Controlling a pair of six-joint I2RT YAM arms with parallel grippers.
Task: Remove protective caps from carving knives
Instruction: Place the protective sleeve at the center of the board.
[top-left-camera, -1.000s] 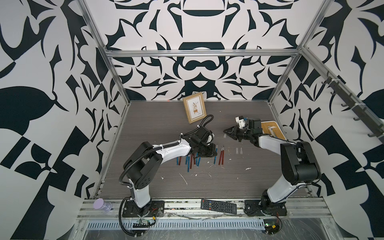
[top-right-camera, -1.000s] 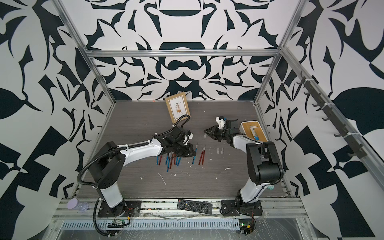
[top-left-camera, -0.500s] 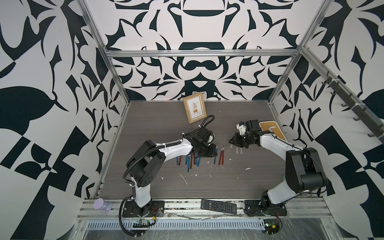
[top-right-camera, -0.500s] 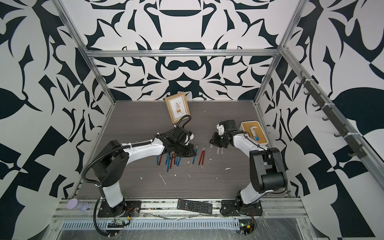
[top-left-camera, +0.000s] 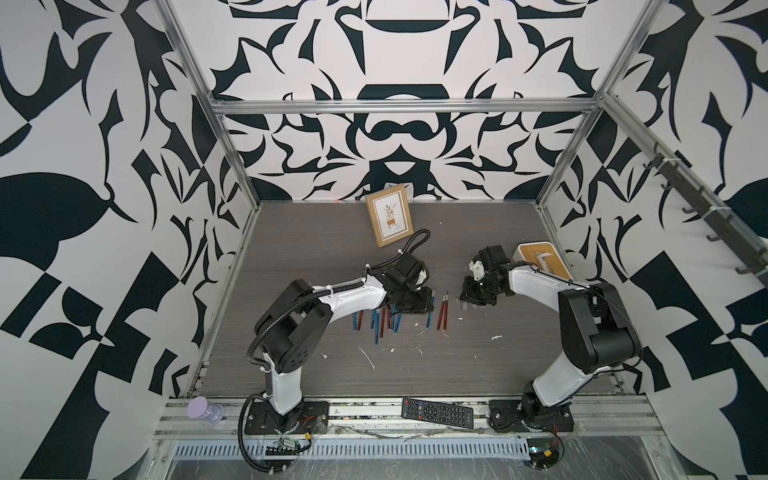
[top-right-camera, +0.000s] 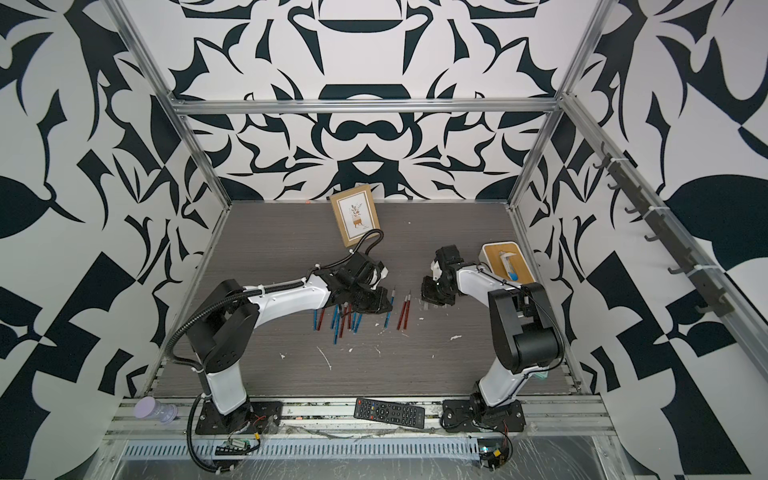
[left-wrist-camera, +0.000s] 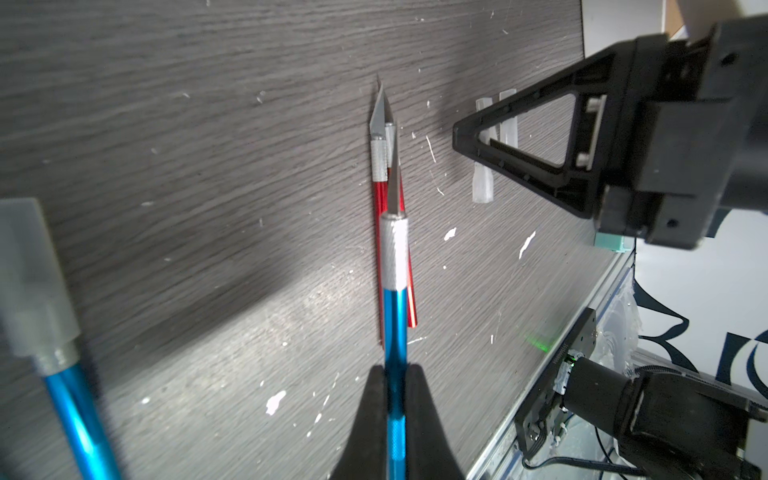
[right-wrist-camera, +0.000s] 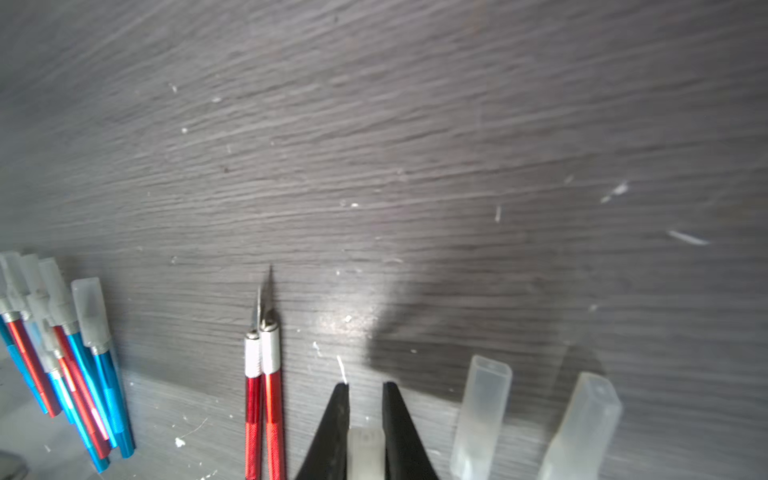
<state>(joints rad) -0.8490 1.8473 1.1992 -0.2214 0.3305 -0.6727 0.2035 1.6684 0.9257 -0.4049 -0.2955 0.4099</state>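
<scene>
My left gripper (left-wrist-camera: 395, 374) is shut on a blue carving knife (left-wrist-camera: 395, 324) whose blade is bare; it hangs just over two bare-bladed red knives (left-wrist-camera: 379, 199) lying side by side. A capped blue knife (left-wrist-camera: 62, 374) lies close by. My right gripper (right-wrist-camera: 365, 388) is low over the table with a whitish protective cap (right-wrist-camera: 365, 453) pinched between its jaws. Two loose caps (right-wrist-camera: 482, 411) lie on the table right beside it. Several capped knives (top-left-camera: 380, 322) lie in a bunch under the left arm, seen in both top views.
A framed picture (top-left-camera: 390, 221) leans at the back wall. A wooden-topped box (top-left-camera: 540, 257) sits at the right edge behind the right arm. A black remote (top-left-camera: 437, 413) and a purple bottle (top-left-camera: 203, 409) rest on the front rail. White flecks dot the table.
The right gripper has come down from a raised position and toward the front, to the table beside the loose caps. The left arm has hardly moved.
</scene>
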